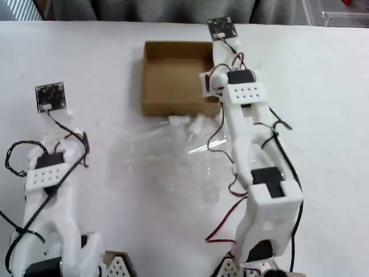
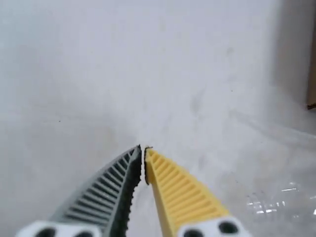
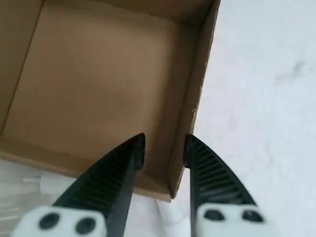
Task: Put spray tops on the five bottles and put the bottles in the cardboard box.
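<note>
From above, the cardboard box point(image 1: 173, 78) sits open on the white tabletop point(image 1: 115, 34). Clear bottles point(image 1: 196, 151) and white spray tops point(image 1: 193, 124) lie just beside its near wall. The left hand point(image 2: 143, 148), fingertips pressed together, hovers over tabletop apart from the box. The right hand point(image 3: 164, 139), narrowly parted and holding nothing, hangs over the box's near corner.

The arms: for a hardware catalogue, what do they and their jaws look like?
Both white plastic, black motors, loose black and red cables. Left arm: one grey, one yellow ribbed jaw. Right arm: two black ribbed jaws.
</note>
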